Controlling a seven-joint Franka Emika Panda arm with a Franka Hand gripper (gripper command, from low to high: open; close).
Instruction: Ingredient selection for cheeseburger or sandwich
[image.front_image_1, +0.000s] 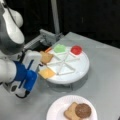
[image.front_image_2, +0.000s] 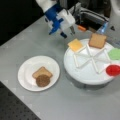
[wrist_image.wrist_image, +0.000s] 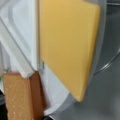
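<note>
A yellow cheese square (image.front_image_1: 46, 73) (image.front_image_2: 75, 45) lies in one wedge of the round white divided tray (image.front_image_1: 80, 68) (image.front_image_2: 85, 72). A tan toast square (image.front_image_1: 46, 57) (image.front_image_2: 97, 40) lies in the wedge beside it. My gripper (image.front_image_1: 39, 65) (image.front_image_2: 70, 32) hovers just outside the tray rim, closest to the cheese and holding nothing. The wrist view looks at a slant on the cheese (wrist_image.wrist_image: 67, 45) and the toast (wrist_image.wrist_image: 20, 97); no fingers show there. On a white plate (image.front_image_1: 56, 108) (image.front_image_2: 26, 75) rests another toast square (image.front_image_1: 70, 112) (image.front_image_2: 42, 71) with the dark brown patty (image.front_image_1: 83, 110) (image.front_image_2: 43, 80) on top of it.
The tray also holds a green piece (image.front_image_1: 59, 48) (image.front_image_2: 115, 53) and a red piece (image.front_image_1: 76, 50) (image.front_image_2: 113, 70). A metal frame and post (image.front_image_1: 50, 35) stand behind the tray. Grey tabletop (image.front_image_1: 105, 82) surrounds the tray and plate.
</note>
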